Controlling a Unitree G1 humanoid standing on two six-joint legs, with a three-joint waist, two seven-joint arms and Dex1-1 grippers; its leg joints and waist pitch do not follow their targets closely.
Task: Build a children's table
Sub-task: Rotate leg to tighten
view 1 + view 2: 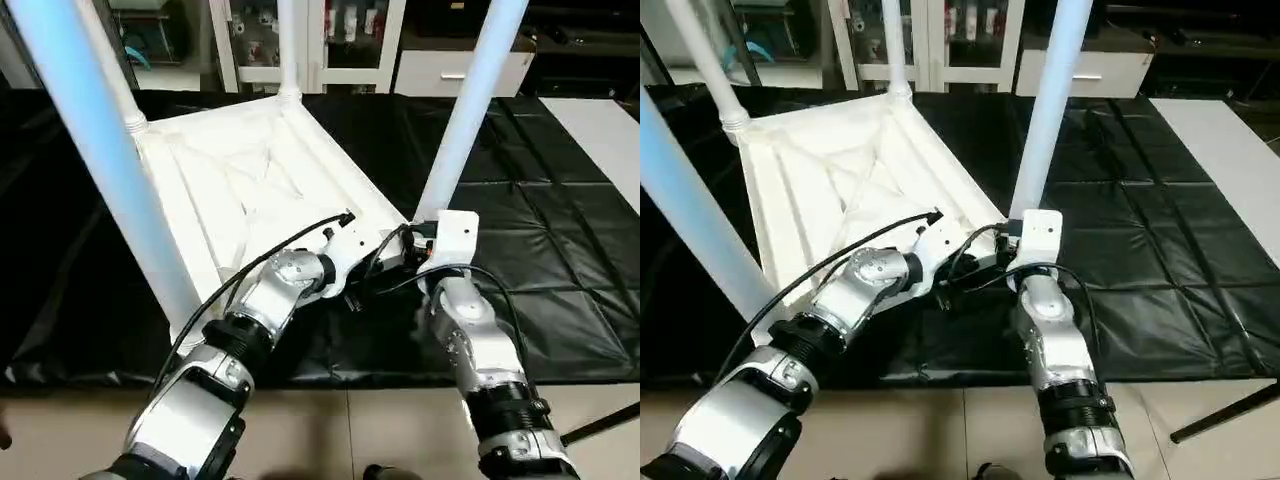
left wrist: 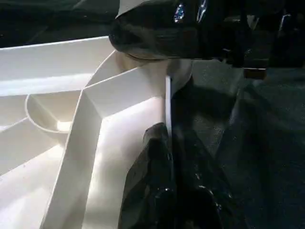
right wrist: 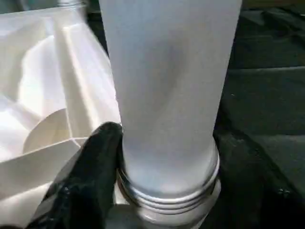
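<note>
While the top (image 1: 240, 180) is lying upside down on the black sheet (image 1: 540, 250), ribs facing up, its four legs (image 1: 470, 110) are standing upright in the corner sockets, long axes pointing straight up. At the top's near right corner, the right gripper (image 3: 157, 191) is holding its jaws around the base of that leg. Just beside it, the left gripper (image 2: 167, 176) is keeping its jaws clenched on the top's rim (image 2: 167, 102).

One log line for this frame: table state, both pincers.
tabletop: upside down, four legs up | left pincer: shut on rim near corner | right pincer: around leg base at socket
</note>
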